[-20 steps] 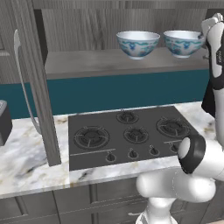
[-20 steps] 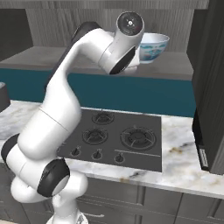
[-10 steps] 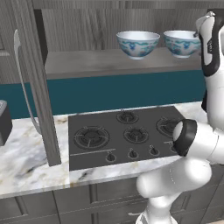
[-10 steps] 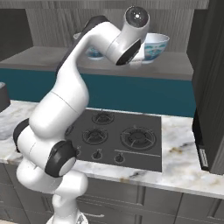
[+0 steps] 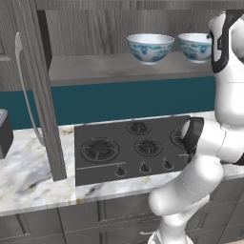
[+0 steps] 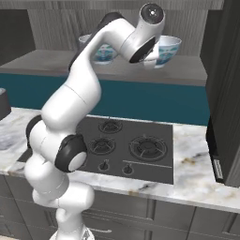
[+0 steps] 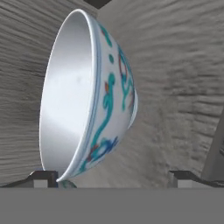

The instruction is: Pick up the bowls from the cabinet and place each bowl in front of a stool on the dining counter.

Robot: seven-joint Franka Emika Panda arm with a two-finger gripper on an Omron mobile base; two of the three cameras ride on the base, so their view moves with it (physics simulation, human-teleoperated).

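Reaching into the cabinet (image 5: 119, 71) for the first pick. My gripper (image 7: 111, 177) is wide, holding nothing, rolled sideways just short of the right bowl (image 7: 87, 96); left bowl (image 5: 150, 47) mid-shelf. Next: advance so one finger clears the rim, then close.

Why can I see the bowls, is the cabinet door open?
Open. The cabinet door is swung aside, so both bowls show on the shelf.

The arm (image 6: 84, 93) has swung its wrist further right toward the right-hand bowl (image 6: 166, 49).
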